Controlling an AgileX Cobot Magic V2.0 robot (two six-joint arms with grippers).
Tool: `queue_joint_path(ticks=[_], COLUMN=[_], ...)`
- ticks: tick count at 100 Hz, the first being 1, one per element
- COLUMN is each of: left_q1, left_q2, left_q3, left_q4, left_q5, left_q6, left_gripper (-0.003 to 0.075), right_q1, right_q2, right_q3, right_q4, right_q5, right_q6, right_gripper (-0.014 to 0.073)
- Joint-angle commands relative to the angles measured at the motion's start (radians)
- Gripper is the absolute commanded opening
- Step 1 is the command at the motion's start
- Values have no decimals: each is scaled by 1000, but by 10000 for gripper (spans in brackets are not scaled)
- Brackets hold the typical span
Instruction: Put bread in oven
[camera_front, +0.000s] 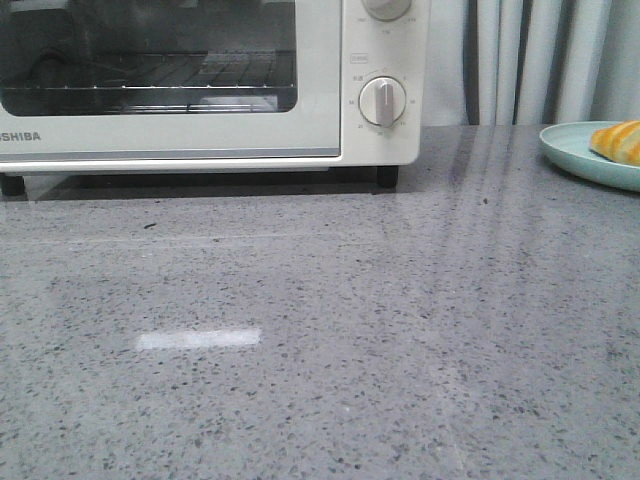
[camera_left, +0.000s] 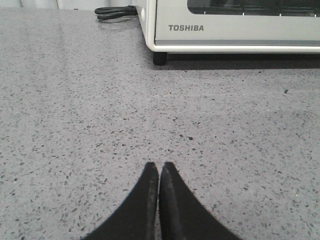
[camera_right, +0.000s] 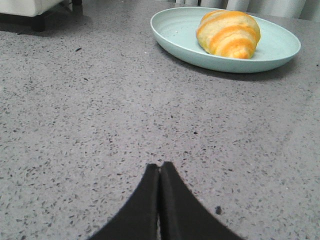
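One bread (camera_right: 229, 34) is sitting on one pale blue-green plate (camera_right: 180, 35), at the top right of my right wrist view and peeking in at the right edge of the front view. One oven (camera_front: 200, 80) is filling the upper left of the front view, door closed, a wire rack (camera_front: 150, 80) showing through the glass, two knobs (camera_front: 382, 101) on its panel. My left gripper (camera_left: 159, 169) and right gripper (camera_right: 160, 167) are both pinching closed on nothing, hovering over the speckled grey counter (camera_front: 320, 350).
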Motion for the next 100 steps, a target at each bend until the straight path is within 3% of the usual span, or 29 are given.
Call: queue_joint_path(ticks=[1, 91, 100], left_q1=[-2, -2, -2], left_q2=[-29, -29, -29], left_q3=[25, 25, 25], left_q4=[-5, -5, -5], left_q5=[-53, -53, -55], left_q6=[-9, -9, -9], left_gripper=[-21, -21, -21], right_q1=[-5, -5, -5], right_q2=[-21, -21, -21], right_q3=[12, 12, 12], right_q4=[-21, -21, -61], right_q5=[-36, -36, -85], right_q6=[-11, -11, -11], right_gripper=[-69, -69, -69])
